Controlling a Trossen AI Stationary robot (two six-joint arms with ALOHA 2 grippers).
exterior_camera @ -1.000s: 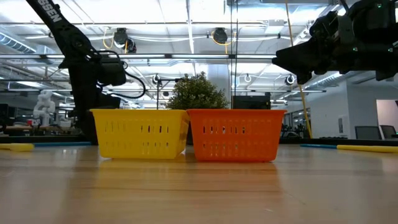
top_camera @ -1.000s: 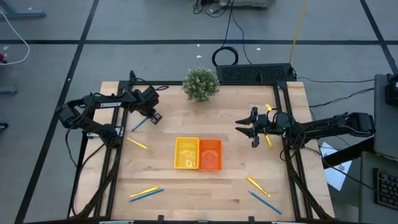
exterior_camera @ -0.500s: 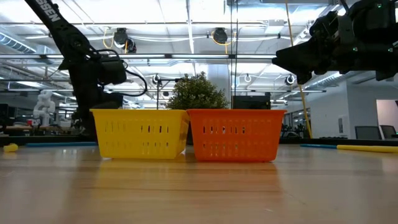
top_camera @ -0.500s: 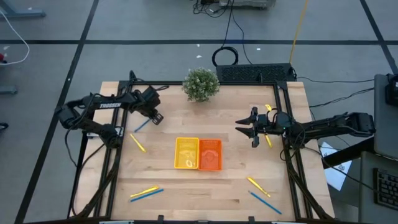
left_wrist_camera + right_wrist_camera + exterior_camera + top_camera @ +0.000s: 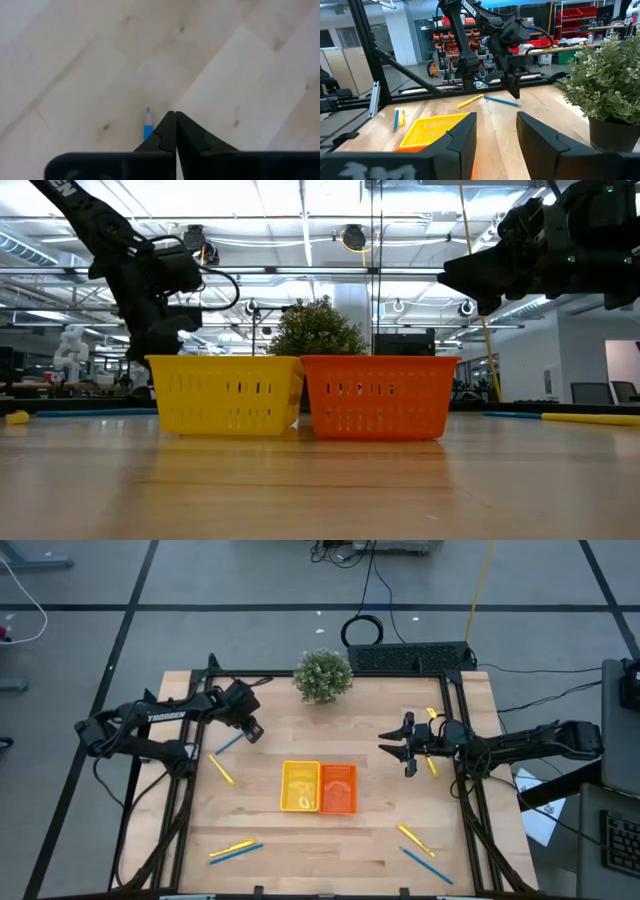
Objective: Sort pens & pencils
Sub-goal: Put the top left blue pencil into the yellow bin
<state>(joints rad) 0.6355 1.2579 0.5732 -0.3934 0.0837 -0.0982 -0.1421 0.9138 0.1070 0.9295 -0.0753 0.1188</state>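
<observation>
Several blue and yellow pencils lie flat on the wooden table. My left gripper [image 5: 253, 731] hangs shut above the far left part, tipped steeply down. A blue pencil [image 5: 228, 742] lies on the table just below it, its tip [image 5: 148, 124] showing beside my shut fingers [image 5: 175, 120]. The right wrist view shows that gripper [image 5: 514, 89] clear of the pencil [image 5: 502, 101]. A yellow pencil [image 5: 221, 770] lies nearer. My right gripper [image 5: 398, 750] waits open and level at the right, nothing between its fingers [image 5: 495, 132].
A yellow tray [image 5: 300, 786] and an orange tray [image 5: 338, 788] stand side by side mid-table. A potted plant [image 5: 323, 675] stands at the far edge. More pencils lie near left [image 5: 235, 851], near right [image 5: 418, 848] and under my right arm [image 5: 432, 745].
My left gripper has risen from the table with its fingers shut. The yellow pencil beside the blue one has turned about on the table and now lies more steeply slanted. My right arm has kept still.
</observation>
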